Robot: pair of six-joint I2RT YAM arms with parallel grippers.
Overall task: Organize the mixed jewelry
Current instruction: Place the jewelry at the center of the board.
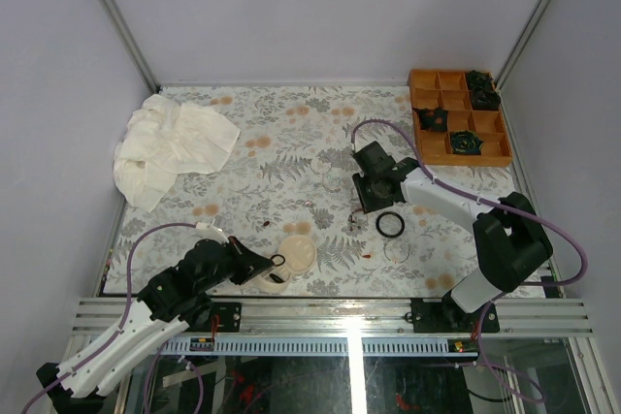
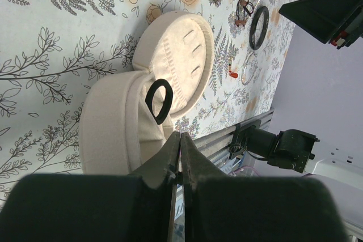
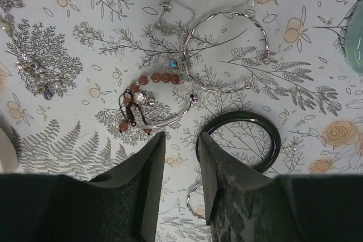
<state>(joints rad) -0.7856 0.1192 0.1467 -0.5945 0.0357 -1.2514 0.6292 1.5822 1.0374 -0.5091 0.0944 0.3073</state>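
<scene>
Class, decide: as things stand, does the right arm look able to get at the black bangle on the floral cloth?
Probably yes: the right pincer hangs right by the black bangle, jaws apart and empty, with nothing lying between them.

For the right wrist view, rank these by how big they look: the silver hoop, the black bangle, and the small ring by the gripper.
1. Silver hoop and black bangle: about alike. The right gripper hides part of the bangle, so these two go unranked.
2. Small ring: partly hidden, clearly smallest.
</scene>
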